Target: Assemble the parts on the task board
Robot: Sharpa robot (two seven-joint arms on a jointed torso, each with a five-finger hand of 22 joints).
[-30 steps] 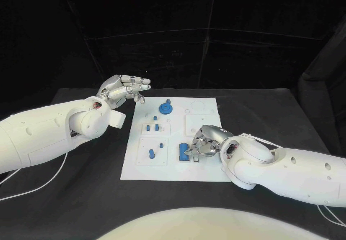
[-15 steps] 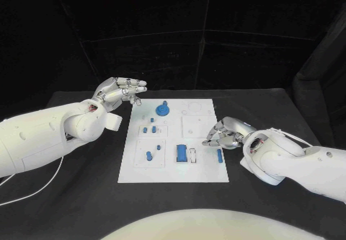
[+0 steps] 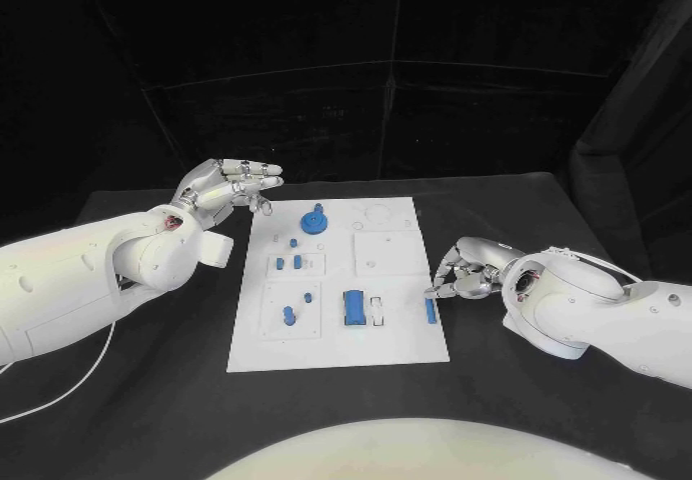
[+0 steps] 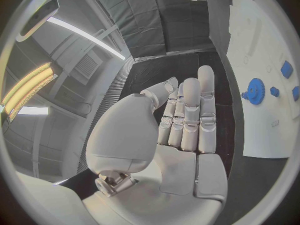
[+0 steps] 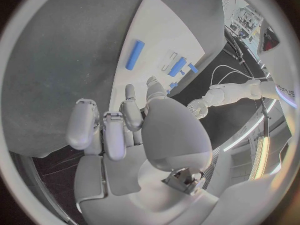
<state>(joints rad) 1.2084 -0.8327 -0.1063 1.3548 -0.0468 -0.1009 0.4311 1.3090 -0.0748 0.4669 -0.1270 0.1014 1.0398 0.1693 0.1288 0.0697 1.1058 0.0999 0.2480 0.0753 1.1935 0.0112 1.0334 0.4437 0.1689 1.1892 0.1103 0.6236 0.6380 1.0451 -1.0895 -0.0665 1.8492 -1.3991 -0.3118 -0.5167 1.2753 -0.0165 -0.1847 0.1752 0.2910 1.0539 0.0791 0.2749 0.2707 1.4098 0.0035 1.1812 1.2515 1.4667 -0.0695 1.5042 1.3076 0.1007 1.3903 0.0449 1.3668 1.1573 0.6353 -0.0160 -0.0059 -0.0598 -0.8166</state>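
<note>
The white task board (image 3: 335, 345) lies in the middle of the table with several blue parts on it: a round knob (image 3: 315, 219), a large block (image 3: 353, 307) and a bar (image 3: 430, 310) by the right edge. My right hand (image 3: 469, 275) hovers at that edge just beyond the bar, its fingers loosely curled and holding nothing. In the right wrist view the bar (image 5: 134, 55) lies on the board (image 5: 169, 25) ahead of the fingers (image 5: 112, 132). My left hand (image 3: 228, 185) is raised off the board's far left corner. Its fingers (image 4: 190, 115) are straight and hold nothing, and the knob (image 4: 255, 91) lies beyond them.
Small blue pieces (image 3: 286, 262) stand in the board's left column, and another (image 3: 289, 316) lies nearer me. Black table (image 3: 159, 380) surrounds the board. A white cable (image 3: 80, 375) runs under my left arm.
My right hand has drawn back to the right, from over the large block to the board's right edge, and the blue bar now lies uncovered. My left hand has hardly moved.
</note>
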